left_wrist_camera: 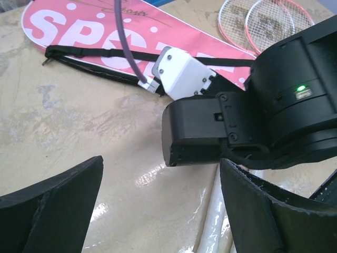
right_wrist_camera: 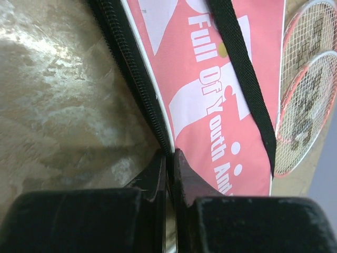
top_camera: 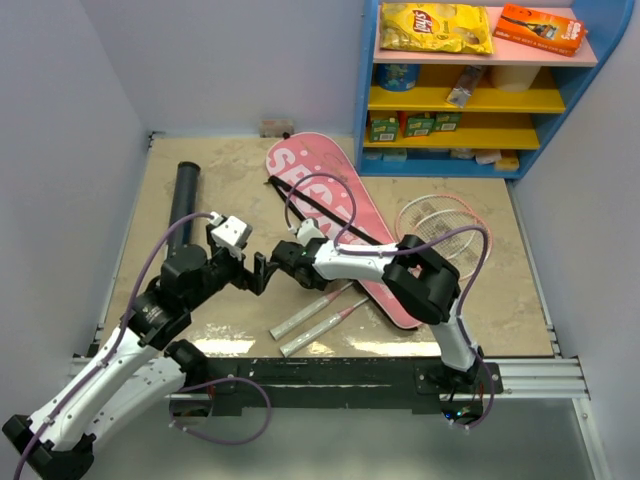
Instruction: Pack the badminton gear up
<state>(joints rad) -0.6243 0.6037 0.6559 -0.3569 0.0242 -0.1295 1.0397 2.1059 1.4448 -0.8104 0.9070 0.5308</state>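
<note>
Two rackets (right_wrist_camera: 308, 100) are laid partly under the pink bag (right_wrist_camera: 210, 105) on the table (right_wrist_camera: 63, 79). Right gripper (right_wrist_camera: 169, 158) is pinched shut right at the bag's black zip edge; grip on it can't be confirmed. Left gripper (left_wrist_camera: 160, 163) is spread wide over table, apart from bag.

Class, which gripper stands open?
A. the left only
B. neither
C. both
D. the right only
A: the left gripper has its fingers wide apart, while the right gripper is pressed shut at the zip edge of the pink racket bag.
</note>
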